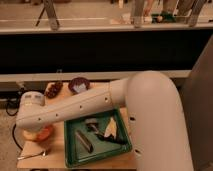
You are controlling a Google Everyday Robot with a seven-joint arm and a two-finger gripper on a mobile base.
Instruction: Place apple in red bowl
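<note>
The red bowl [44,134] sits at the front left of the wooden table [56,142], mostly hidden under my white arm [80,106]. A pale yellow round shape, the apple [29,135], shows at the bowl's left side just below the arm's end. I cannot tell whether it rests in the bowl or is held. My gripper [31,129] hangs down from the wrist [32,99] right above the apple and bowl, and the arm covers most of it.
A large green tray [120,145] holds a yellow packet [111,128] and dark utensils [84,141]. A dark maroon bowl with white contents [79,85] and a brown item [53,89] stand at the back. A spoon [33,155] lies at the front left edge.
</note>
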